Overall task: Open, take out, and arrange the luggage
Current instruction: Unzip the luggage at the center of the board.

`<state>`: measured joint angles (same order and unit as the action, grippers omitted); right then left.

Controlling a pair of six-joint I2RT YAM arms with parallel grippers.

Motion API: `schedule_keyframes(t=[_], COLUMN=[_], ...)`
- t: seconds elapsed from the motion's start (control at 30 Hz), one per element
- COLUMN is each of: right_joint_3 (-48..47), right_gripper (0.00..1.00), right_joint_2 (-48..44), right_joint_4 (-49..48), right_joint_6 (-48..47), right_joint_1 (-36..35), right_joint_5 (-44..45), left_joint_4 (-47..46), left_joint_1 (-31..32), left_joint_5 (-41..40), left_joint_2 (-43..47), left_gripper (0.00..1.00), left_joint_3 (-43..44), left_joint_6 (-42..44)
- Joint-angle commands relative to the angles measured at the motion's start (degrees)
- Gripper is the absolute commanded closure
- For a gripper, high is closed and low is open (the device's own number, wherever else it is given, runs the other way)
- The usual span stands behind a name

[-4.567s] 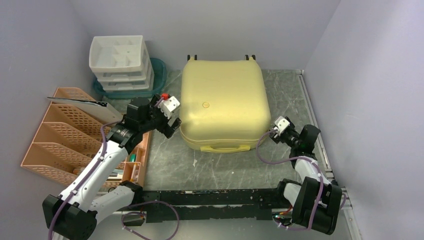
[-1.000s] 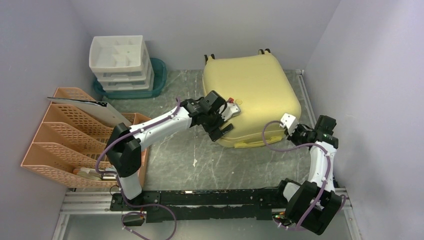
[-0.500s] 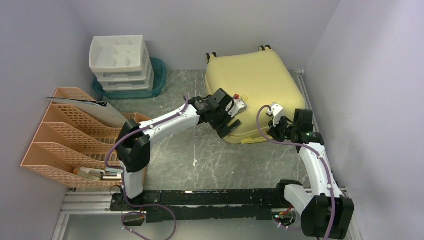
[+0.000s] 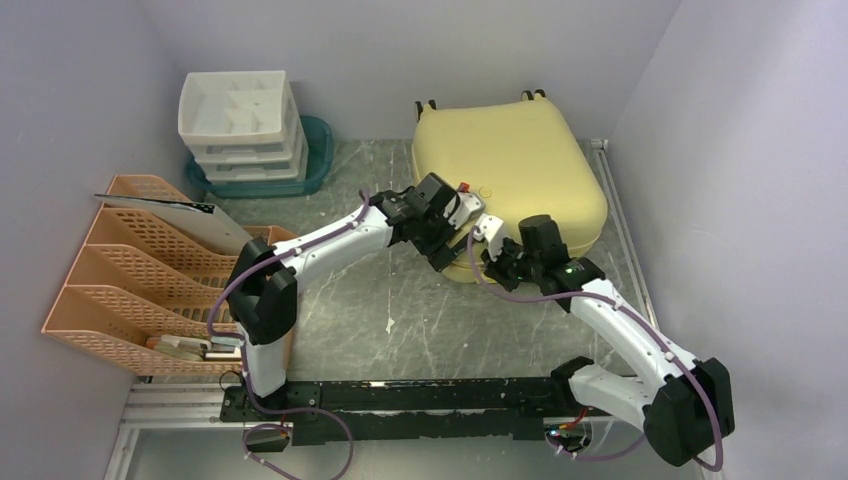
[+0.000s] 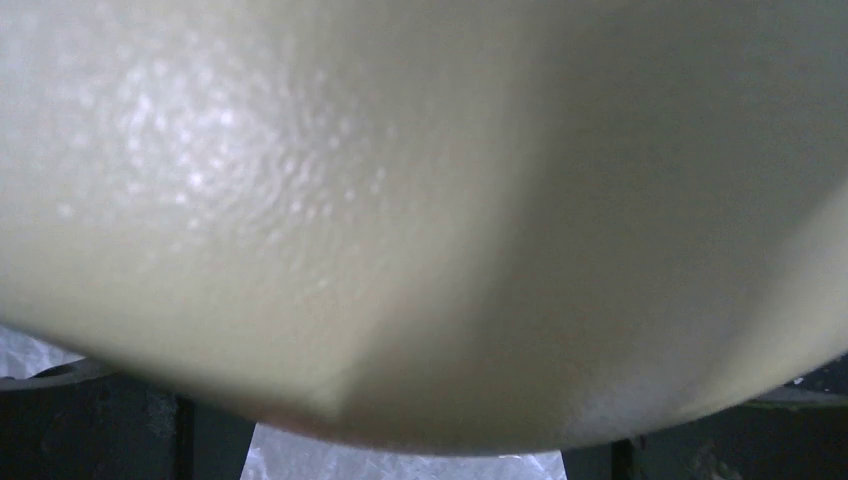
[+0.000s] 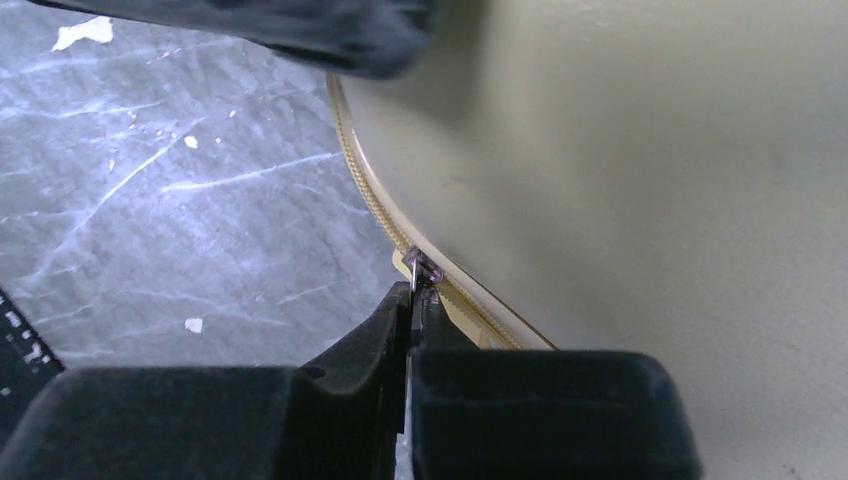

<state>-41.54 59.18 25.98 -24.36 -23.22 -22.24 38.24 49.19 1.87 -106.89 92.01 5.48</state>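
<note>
The luggage [image 4: 515, 170], a pale yellow hard-shell suitcase, lies flat and closed at the back right, its wheels toward the far wall. My left gripper [image 4: 455, 245] stands open against its near-left corner. In the left wrist view the shell [image 5: 420, 200] fills the frame, with the dark fingers [image 5: 100, 430] wide apart at the bottom corners. My right gripper [image 6: 412, 300] is shut on the small metal zipper pull [image 6: 421, 268] at the seam. The zipper track [image 6: 362, 185] curves away round the corner. From above, the right gripper [image 4: 482, 262] sits just beside the left one.
A white drawer unit [image 4: 240, 115] stands on a teal tray [image 4: 318, 150] at the back left. An orange file rack [image 4: 140, 265] fills the left side. The right wall and a metal rail [image 4: 612, 195] run close beside the luggage. Part of the left arm [image 6: 300, 30] hangs over the zipper.
My right gripper has swept left along the luggage's front edge to its near-left corner, holding the zipper pull. The left gripper has moved right and down. The luggage has shifted clearly to the right and turned.
</note>
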Motion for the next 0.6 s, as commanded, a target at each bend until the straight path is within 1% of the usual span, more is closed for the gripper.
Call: schedule_keyframes(t=[0.0, 0.03, 0.1, 0.27, 0.37, 0.43, 0.57], right_joint_3=[-3.4, -3.5, -3.7, -3.7, -3.4, -3.9, -5.2], right_gripper=[0.94, 0.91, 0.81, 0.50, 0.39, 0.34, 0.34], right_joint_2=[1.1, 1.1, 0.9, -2.0, -4.6, -5.6, -7.4], right_joint_4=[-11.5, -11.6, -11.3, -7.2, -5.2, -3.9, -2.1], right_joint_6=[5.5, 5.6, 5.2, 1.4, -0.5, -1.6, -2.5], right_joint_1=[-8.9, -9.2, -9.2, -9.1, -9.1, -8.8, -7.2], right_joint_5=[-4.6, -5.2, -6.2, -10.3, -12.8, -13.6, -13.3], left_joint_4=[-18.7, -18.8, -18.7, -18.9, -19.3, -19.8, -20.3], left_joint_1=[-2.3, -2.7, -3.6, -6.9, -7.6, -7.6, -7.5], left_joint_5=[-2.8, -2.6, -2.4, 2.5, 4.8, 6.1, 8.4], left_joint_2=[-0.3, 0.1, 0.9, 4.2, 6.9, 8.4, 10.9], left_gripper=[0.01, 0.01, 0.01, 0.01, 0.01, 0.01, 0.01], left_joint_3=[-0.7, -0.9, -1.4, -3.0, -4.5, -5.7, -7.7], left_joint_6=[-2.2, -2.1, -1.8, -1.0, 0.2, 0.8, 1.7])
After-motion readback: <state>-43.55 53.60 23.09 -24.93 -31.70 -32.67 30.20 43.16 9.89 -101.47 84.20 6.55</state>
